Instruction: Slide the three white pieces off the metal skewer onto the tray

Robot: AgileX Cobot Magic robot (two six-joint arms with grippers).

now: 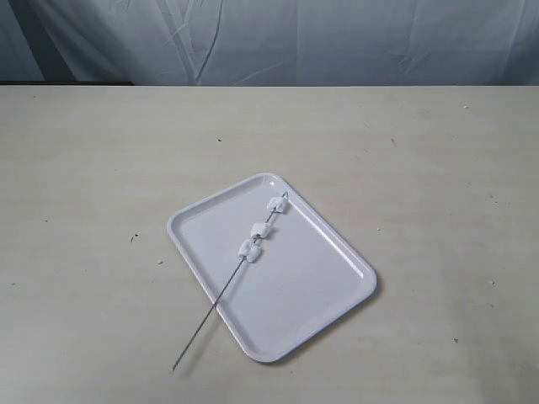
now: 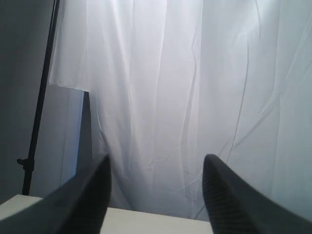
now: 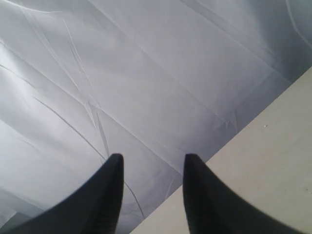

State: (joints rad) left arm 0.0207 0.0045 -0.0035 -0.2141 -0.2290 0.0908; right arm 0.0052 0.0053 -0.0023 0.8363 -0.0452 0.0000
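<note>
The white tray lies on the table near the middle of the exterior view. Across it rests the thin metal skewer, its bare end sticking out past the tray's front-left rim. Three white pieces are threaded on its far half: one near the far tip, one in the middle, one nearest the bare end. Neither arm shows in the exterior view. My left gripper is open and empty, facing the curtain. My right gripper is also open and empty, facing curtain and table edge.
A pale beige table carries the tray. A wrinkled white curtain hangs behind it. A dark stand pole rises beside the curtain in the left wrist view.
</note>
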